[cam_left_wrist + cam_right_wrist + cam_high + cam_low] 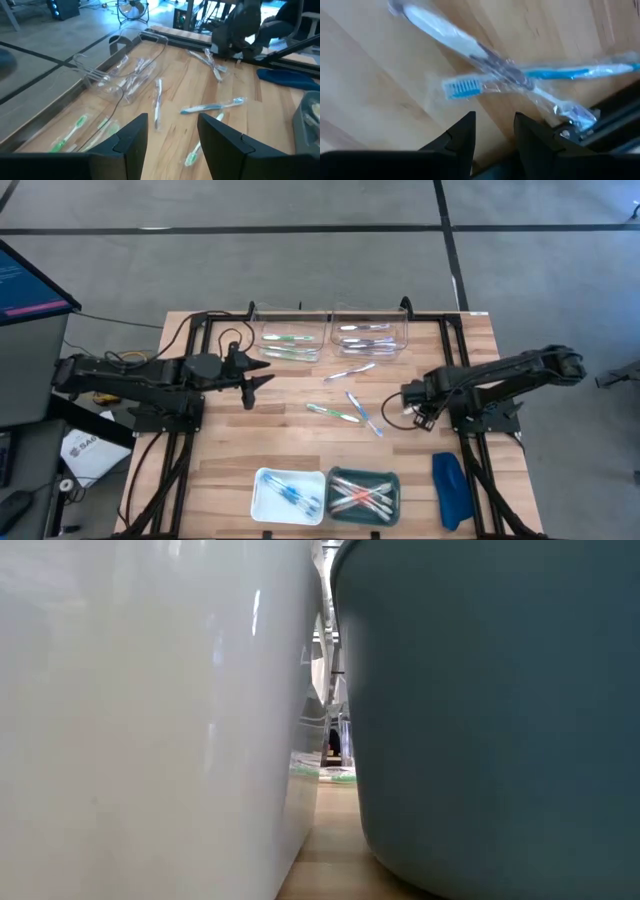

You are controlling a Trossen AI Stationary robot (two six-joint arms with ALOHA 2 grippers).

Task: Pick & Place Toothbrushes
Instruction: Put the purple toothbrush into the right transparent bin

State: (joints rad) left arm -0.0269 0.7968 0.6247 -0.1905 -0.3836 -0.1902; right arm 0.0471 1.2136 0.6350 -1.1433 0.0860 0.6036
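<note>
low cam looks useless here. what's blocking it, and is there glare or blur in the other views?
Low view: the white bin and teal bin fill the picture, out of focus, leaving a thin gap. Right wrist view: the wrapped toothbrushes are soft, with sheen on the plastic. Left wrist view: blue cast far off, clear trays glint. High view: even, sharp.

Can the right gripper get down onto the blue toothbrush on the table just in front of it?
Probably yes. The right gripper hangs partly open over the wrapped blue toothbrush, with nothing between them; a white toothbrush lies crossed over it and could get caught too.
</note>
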